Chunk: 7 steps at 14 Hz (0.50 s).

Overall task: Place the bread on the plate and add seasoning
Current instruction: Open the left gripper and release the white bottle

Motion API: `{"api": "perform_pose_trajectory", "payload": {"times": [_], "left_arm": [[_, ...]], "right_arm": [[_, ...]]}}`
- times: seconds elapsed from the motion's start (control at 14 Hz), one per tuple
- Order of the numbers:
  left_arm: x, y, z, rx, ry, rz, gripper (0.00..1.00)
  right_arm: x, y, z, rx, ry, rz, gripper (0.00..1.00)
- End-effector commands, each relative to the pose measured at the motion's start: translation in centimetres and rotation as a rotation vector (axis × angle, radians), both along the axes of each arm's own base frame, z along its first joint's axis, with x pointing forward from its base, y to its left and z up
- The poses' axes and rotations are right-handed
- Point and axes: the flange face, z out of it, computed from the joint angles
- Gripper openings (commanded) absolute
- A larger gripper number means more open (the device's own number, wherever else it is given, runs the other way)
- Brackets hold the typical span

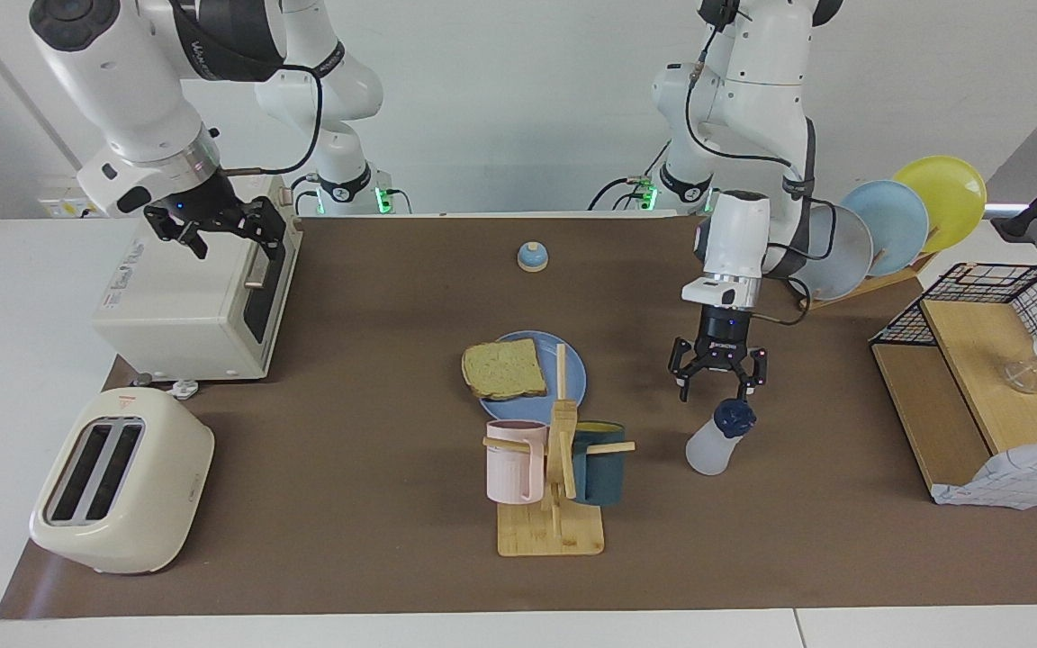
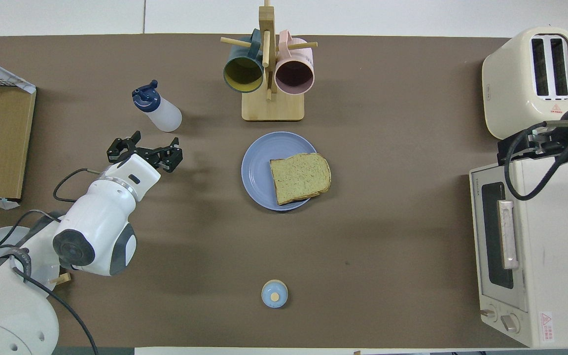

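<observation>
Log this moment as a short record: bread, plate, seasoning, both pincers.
bread: lies on the plate, overhanging its rim toward the right arm's end
plate: flat on the mat
seasoning: bottle stands on the mat, cap on, free
left pincer: open, over the mat near the bottle, apart from it
right pincer: open, waiting over the oven

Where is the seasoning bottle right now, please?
The seasoning bottle stands on the mat toward the left arm's end, beside the mug rack, just in front of the open left gripper.
</observation>
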Motion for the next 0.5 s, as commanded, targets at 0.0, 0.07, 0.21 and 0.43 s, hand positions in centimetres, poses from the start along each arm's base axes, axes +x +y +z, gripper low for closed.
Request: {"api": "perform_pose_trajectory", "payload": {"times": [0.0, 0.07, 0.21, 0.43], "left_arm": [[-3.7, -1.5, 2.2, -0.043, -0.006, -0.029, 1.00], [-4.5, -2.8, 2.6, -0.061, 0.011, -0.038, 1.00], [-5.5, -5.3, 3.4, -0.078, 0.059, -0.054, 1.00], [-5.9, -8.0, 5.4, -0.104, 0.105, -0.057, 1.00]], "right_arm": [[-0.5, -0.1, 0.2, 0.003, -0.002, 0.020, 1.00], [-0.5, 0.1, 0.2, 0.003, -0.002, 0.025, 1.00], [-0.5, 0.3, 0.2, 0.003, -0.002, 0.026, 1.00], [-0.5, 0.1, 0.2, 0.003, -0.002, 0.023, 1.00]]}}
